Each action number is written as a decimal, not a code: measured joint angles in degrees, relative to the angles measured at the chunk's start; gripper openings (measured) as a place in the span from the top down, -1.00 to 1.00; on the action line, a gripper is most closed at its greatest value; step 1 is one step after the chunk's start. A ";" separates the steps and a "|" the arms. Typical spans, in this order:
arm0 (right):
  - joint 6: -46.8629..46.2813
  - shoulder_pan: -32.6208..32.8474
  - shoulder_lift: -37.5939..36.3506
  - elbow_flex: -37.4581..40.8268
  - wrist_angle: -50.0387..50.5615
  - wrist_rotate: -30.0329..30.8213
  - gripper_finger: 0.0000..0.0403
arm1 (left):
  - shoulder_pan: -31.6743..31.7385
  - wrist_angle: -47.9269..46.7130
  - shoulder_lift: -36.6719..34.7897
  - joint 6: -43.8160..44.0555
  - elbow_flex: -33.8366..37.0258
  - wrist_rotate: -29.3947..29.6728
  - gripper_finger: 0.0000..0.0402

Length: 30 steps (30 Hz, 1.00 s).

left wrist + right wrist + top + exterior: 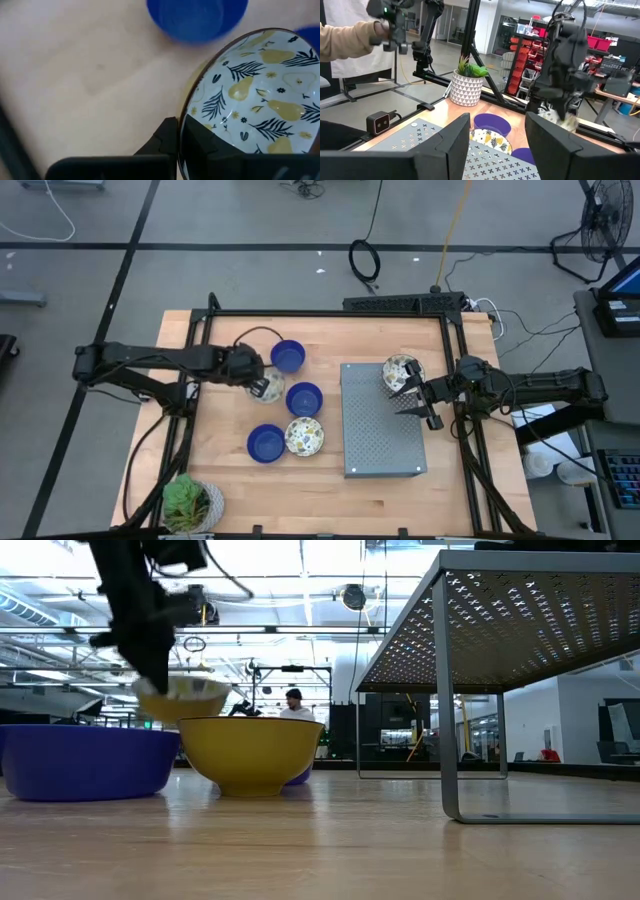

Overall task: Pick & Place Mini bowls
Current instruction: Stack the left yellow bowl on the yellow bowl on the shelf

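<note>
My left gripper (262,386) is shut on a cream pear-patterned mini bowl (260,95), which shows raised in the low view (185,695). Three blue mini bowls (288,356) (304,398) (265,443) and a patterned one (304,437) sit on their bases on the table. Another patterned bowl (401,373) stands on the grey perforated shelf (380,430). My right gripper (415,396) hangs open over the shelf beside that bowl, its fingers (445,150) wide apart and touching nothing. My left gripper holds the patterned bowl by its rim (186,112), one finger (207,142) inside the bowl and one (165,137) outside. The fingers come from above, slanting from the table's left. In the low view the bowl (185,695) is lifted clear of the table, slightly tilted.
A white pot with a green plant (190,505) stands at the table's near left corner. The shelf's legs (448,720) stand on the right half of the table. A person's sleeve (345,40) shows beyond the table. Bare wood lies on the near side of the bowls.
</note>
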<state>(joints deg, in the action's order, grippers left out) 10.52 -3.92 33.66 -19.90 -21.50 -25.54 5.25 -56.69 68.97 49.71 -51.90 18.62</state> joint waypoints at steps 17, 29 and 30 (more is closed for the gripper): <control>-9.78 0.29 9.08 -1.71 -20.25 4.07 0.10 | -8.01 35.46 -1.10 -51.66 -11.10 27.06 0.95; -2.44 0.28 31.47 -24.33 -3.15 33.31 0.10 | -7.14 72.40 9.74 -90.60 -11.06 36.58 0.95; -1.13 0.28 33.05 -25.23 -3.44 36.87 0.10 | -7.14 74.46 10.78 -92.68 -11.06 37.51 0.95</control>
<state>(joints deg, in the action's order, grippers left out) 9.39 -3.64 66.70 -45.13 -24.93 11.33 -1.89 17.78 79.74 -42.97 -62.96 56.14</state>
